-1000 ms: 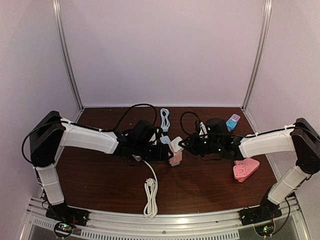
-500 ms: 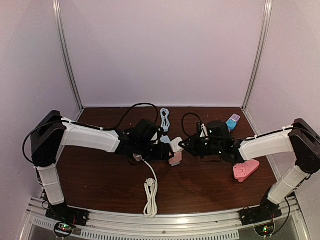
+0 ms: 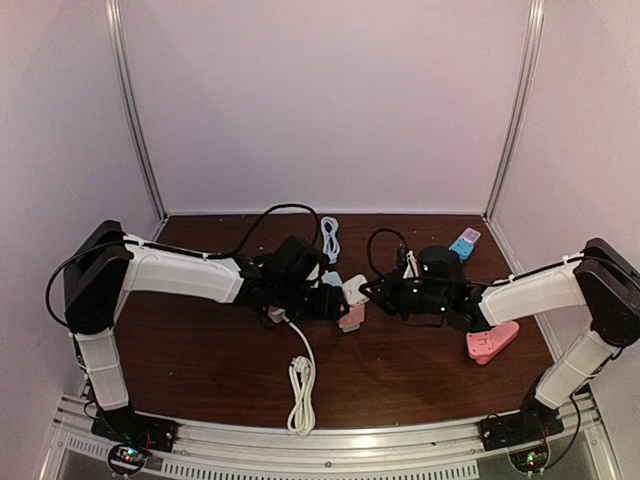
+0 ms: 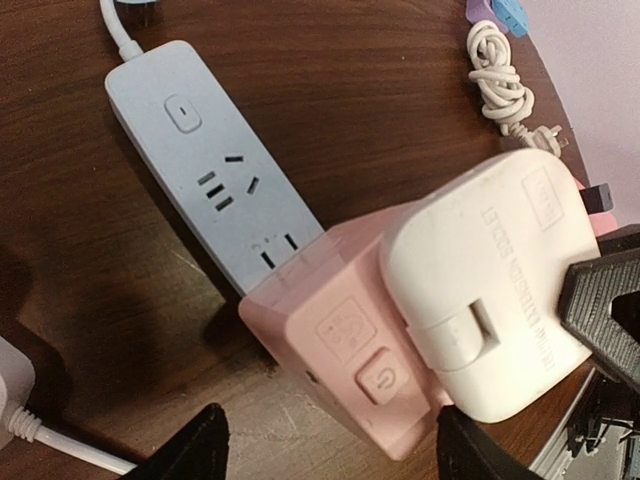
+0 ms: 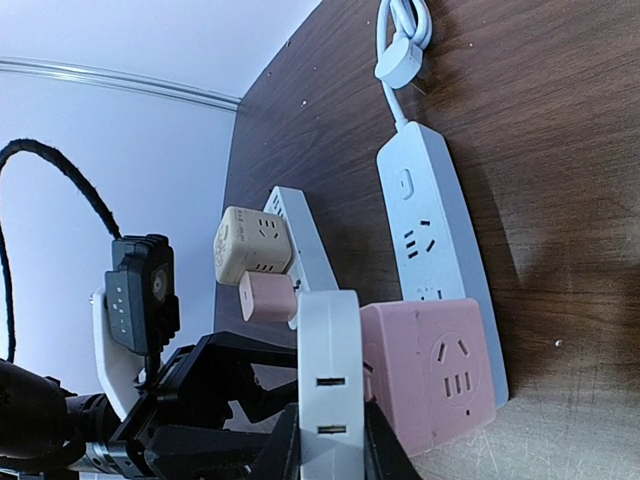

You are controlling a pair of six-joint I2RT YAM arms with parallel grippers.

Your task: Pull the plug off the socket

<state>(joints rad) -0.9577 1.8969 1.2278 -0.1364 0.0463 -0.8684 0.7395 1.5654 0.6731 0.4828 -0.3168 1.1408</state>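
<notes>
Plug: a white block seated flush in the face of the pink socket, near the middle of the tabletop, about midway between its left and right edges.
Pink socket: a cube plugged into the end of a pale grey power strip that lies flat on the tabletop.
Right gripper: its fingers are closed on two opposite sides of the plug, a hold that suits a straight pull away from the socket face.
Left gripper: its fingers stand wide apart and straddle the pink socket. One sits against or just beside it and bare tabletop shows next to the other, so no clamp is seen.
Reason for the left arm's place: probably to brace the socket so that it and the strip do not travel with the plug.
Step in hand: the grip looks made, but no gap shows between plug and socket, so the plug is not yet out.
Risk: if the socket is unbraced, the cube may leave the strip instead.
Nearby: a coiled white cable lies toward the near edge and a pink wedge toward the right edge, both well apart from the work.
</notes>
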